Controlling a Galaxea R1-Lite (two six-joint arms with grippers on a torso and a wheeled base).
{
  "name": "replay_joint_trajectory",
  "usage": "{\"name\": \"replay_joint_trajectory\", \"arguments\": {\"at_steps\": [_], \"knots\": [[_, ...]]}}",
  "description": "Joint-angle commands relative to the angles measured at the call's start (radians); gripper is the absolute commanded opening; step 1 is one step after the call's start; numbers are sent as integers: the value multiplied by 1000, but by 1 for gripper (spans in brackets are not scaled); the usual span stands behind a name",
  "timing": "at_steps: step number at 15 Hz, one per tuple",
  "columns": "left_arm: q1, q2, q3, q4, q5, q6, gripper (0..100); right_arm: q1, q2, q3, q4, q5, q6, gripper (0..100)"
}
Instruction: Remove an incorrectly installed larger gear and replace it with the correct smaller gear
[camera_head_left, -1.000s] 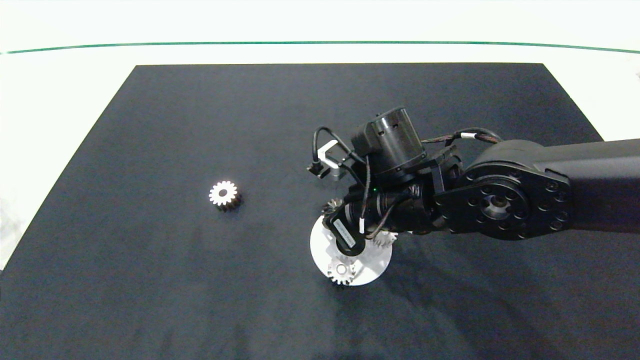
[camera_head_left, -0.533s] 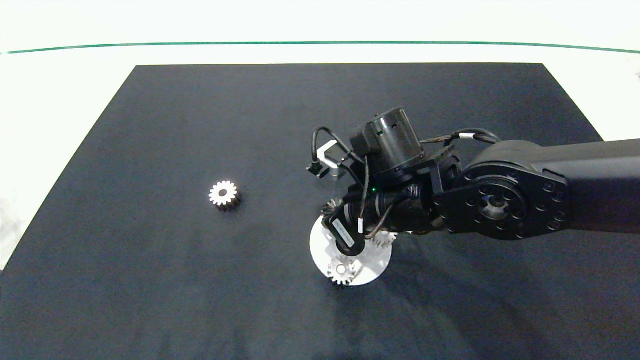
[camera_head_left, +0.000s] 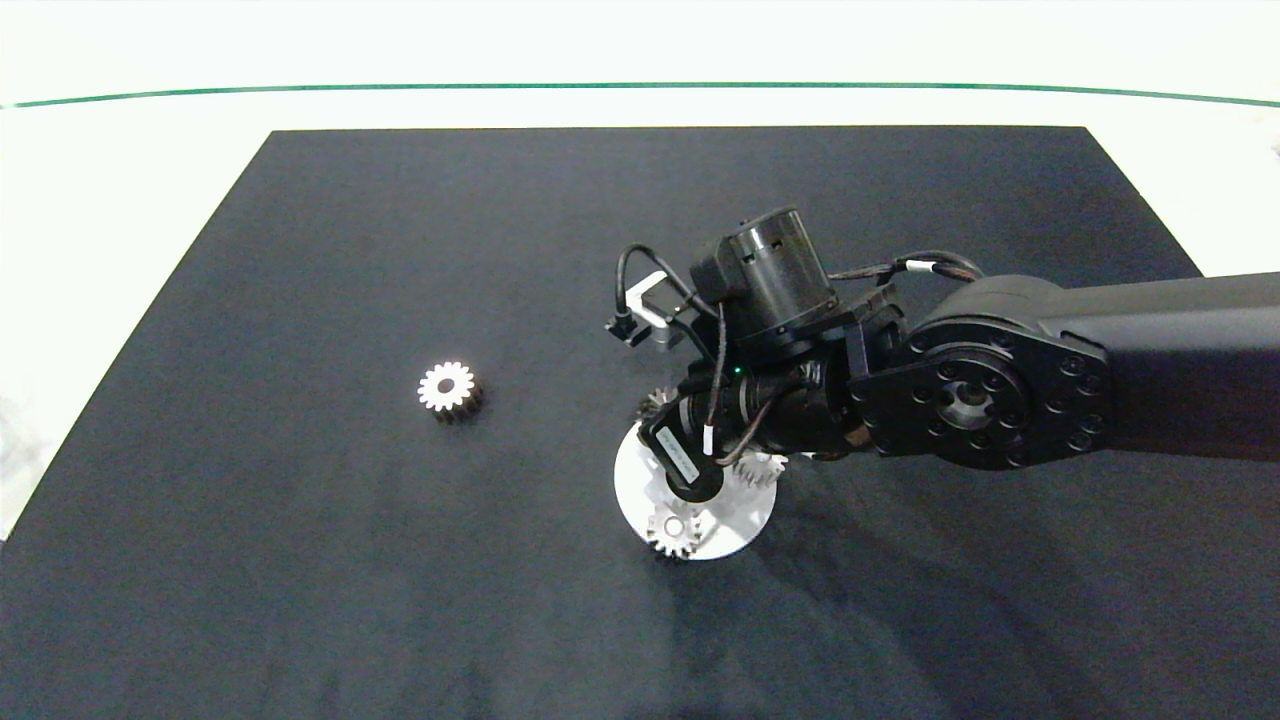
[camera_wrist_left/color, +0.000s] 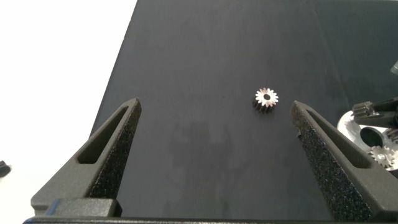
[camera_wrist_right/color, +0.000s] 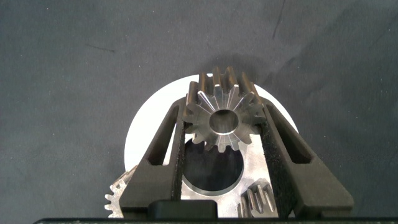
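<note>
My right gripper (camera_wrist_right/color: 222, 106) is shut on the larger gear (camera_wrist_right/color: 222, 118), a pale silver gear with blunt teeth and a wide bore. It holds the gear over the far part of the white round base (camera_wrist_right/color: 146, 134), just beyond an open round hole (camera_wrist_right/color: 208, 168). The head view shows the same gear (camera_head_left: 655, 404) peeking out at the base's far rim (camera_head_left: 740, 522) under the right wrist. The smaller gear (camera_head_left: 450, 388) lies alone on the black mat to the left, also seen as the gear (camera_wrist_left/color: 266, 98) ahead of my open left gripper (camera_wrist_left/color: 215, 104), which is well short of it.
Two other small gears sit on the base, one at its near edge (camera_head_left: 673, 530) and one at its right (camera_head_left: 760, 468). The black mat (camera_head_left: 400, 560) covers the white table. The right arm (camera_head_left: 1000, 390) reaches in from the right.
The right arm has shifted slightly left and away with the larger gear in its grip. The white base and its two gears have shifted the same way by a little.
</note>
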Motion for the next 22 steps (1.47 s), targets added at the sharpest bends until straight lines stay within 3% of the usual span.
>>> {"name": "replay_joint_trajectory", "arguments": {"at_steps": [1,11,12,22], "knots": [[-1,0,0,1,1,0,100,0,4,-5,8,-3,-2,22],[0,0,0,4,1,0,100,0,7,-11,25,-12,1,22],[-1,-3,0,10,1,0,100,0,7,-10,22,-15,-1,100],[-1,-15,0,30,1,0,100,19,-29,-17,22,-12,4,100]]}}
